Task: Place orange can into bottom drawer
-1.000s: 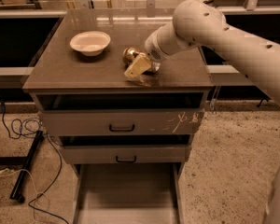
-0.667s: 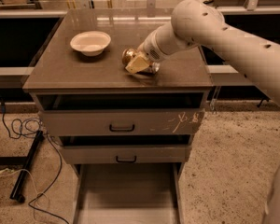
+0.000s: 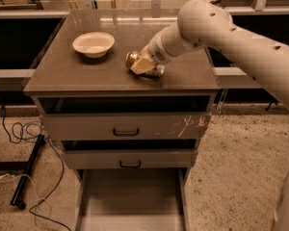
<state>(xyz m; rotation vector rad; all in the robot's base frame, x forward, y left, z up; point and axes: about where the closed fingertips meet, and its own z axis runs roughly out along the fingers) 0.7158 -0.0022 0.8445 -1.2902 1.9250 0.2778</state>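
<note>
The orange can (image 3: 131, 58), shiny golden-brown, lies on its side on the brown cabinet top (image 3: 86, 78) near the middle. My gripper (image 3: 143, 65) is down on the can, covering its middle part, with the pale arm reaching in from the upper right. The can still rests at the cabinet top's surface. The bottom drawer (image 3: 130, 201) is pulled out at the foot of the cabinet, its pale-grey floor bare.
A white bowl (image 3: 93, 44) sits on the cabinet top to the left of the can. The two upper drawers (image 3: 125, 126) with black handles stand slightly out. Cables and a black bar (image 3: 26, 172) lie on the floor at left.
The gripper has shifted very slightly at the can. The can, bowl and drawers stay where they were.
</note>
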